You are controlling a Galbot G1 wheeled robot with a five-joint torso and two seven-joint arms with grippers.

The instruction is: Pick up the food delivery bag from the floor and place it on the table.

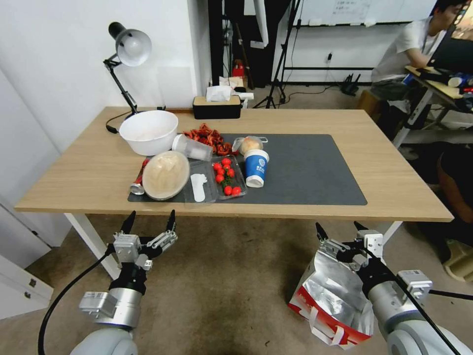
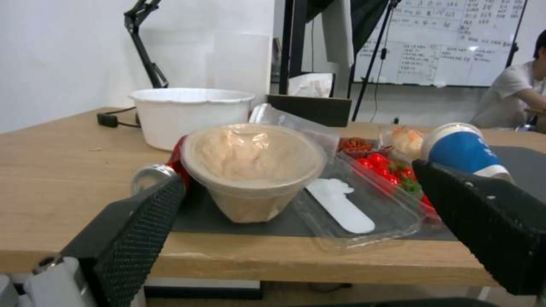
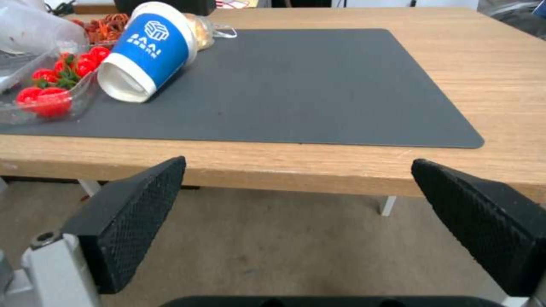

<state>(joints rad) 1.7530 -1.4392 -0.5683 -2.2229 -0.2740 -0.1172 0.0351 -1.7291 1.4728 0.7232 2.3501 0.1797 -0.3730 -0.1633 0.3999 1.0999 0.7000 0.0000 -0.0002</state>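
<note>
The food delivery bag point(image 1: 330, 296), white and red with silver foil lining showing at its open top, stands tilted on the floor at the lower right. Its white strap handles hang on its near side. My right gripper point(image 1: 338, 227) is open just above the bag's far rim, empty, facing the table's front edge; its arm covers the bag's right side. The right wrist view has those open fingers point(image 3: 136, 213) framing the table point(image 3: 500, 85) and its dark grey mat point(image 3: 318, 85). My left gripper point(image 1: 152, 217) is open and empty below the table's front edge point(image 1: 88, 167), at the left.
The left half of the mat point(image 1: 305, 167) is crowded: lidded paper bowl point(image 1: 165, 175), tomato tray point(image 1: 227, 178), blue cup point(image 1: 256, 168). A desk lamp point(image 1: 129, 47) and tissue box point(image 1: 217, 106) stand at the back. White table legs point(image 1: 91, 241) flank the carpet.
</note>
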